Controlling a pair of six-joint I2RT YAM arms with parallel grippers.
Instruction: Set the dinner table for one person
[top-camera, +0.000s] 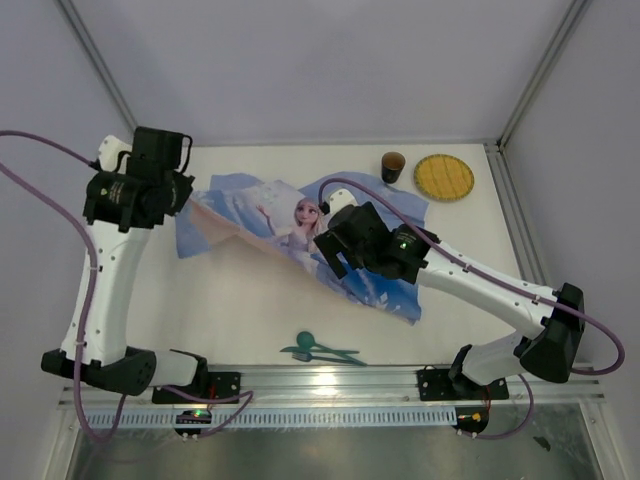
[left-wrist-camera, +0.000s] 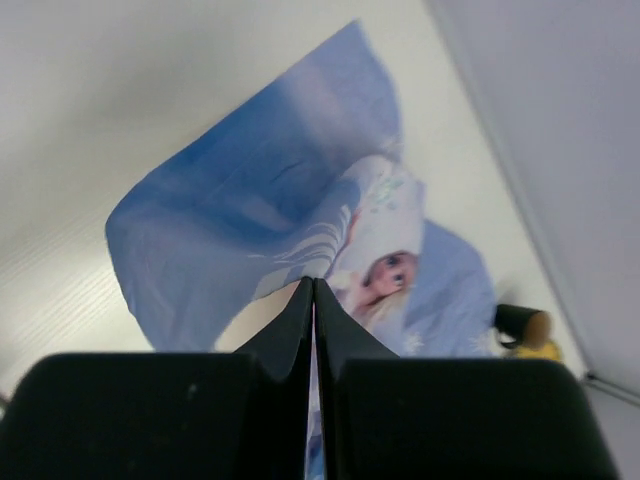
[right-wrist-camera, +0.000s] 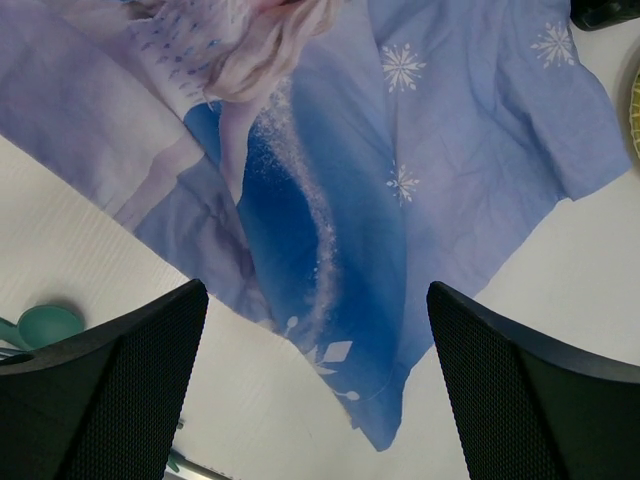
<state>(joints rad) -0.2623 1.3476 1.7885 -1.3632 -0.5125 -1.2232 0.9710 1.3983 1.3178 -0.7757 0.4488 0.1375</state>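
Observation:
The blue printed cloth (top-camera: 300, 235) lies crumpled and slanted across the white dinner table (top-camera: 240, 310). My left gripper (top-camera: 188, 198) is shut on the cloth's left edge and holds it raised off the table. In the left wrist view a thin strip of cloth (left-wrist-camera: 270, 200) shows between the closed jaws of the left gripper (left-wrist-camera: 314, 282). My right gripper (top-camera: 335, 260) hovers open over the cloth's near right part. In the right wrist view the cloth (right-wrist-camera: 330, 200) and its pointed corner lie between the spread fingers of the right gripper (right-wrist-camera: 313, 290), apart from both.
A dark cup (top-camera: 392, 165) and a round yellow woven plate (top-camera: 444, 177) stand at the back right, beyond the cloth. Green cutlery (top-camera: 320, 350) lies near the front rail; its spoon bowl (right-wrist-camera: 45, 325) shows beside my right gripper's left finger. Aluminium rails frame the table.

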